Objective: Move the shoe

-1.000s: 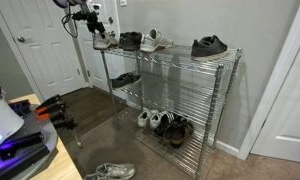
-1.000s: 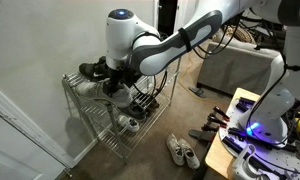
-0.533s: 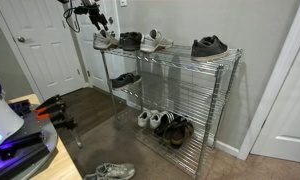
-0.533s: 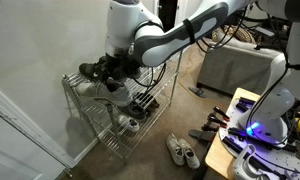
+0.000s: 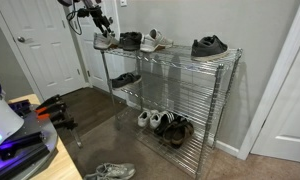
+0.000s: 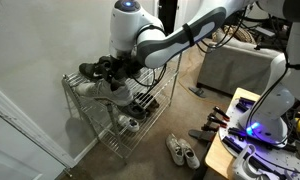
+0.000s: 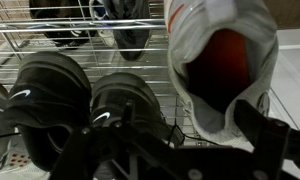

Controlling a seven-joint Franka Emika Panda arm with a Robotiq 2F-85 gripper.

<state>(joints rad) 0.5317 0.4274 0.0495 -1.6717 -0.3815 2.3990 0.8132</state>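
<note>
White shoe [image 7: 220, 70], black shoes [image 7: 50, 90] just beside, wire rack [image 7: 80, 28] beneath

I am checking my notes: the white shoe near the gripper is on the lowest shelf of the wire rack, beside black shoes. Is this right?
Only the shelf is wrong. The white shoe near the gripper is at the top shelf of the wire rack, beside black shoes, as an exterior view shows.
</note>
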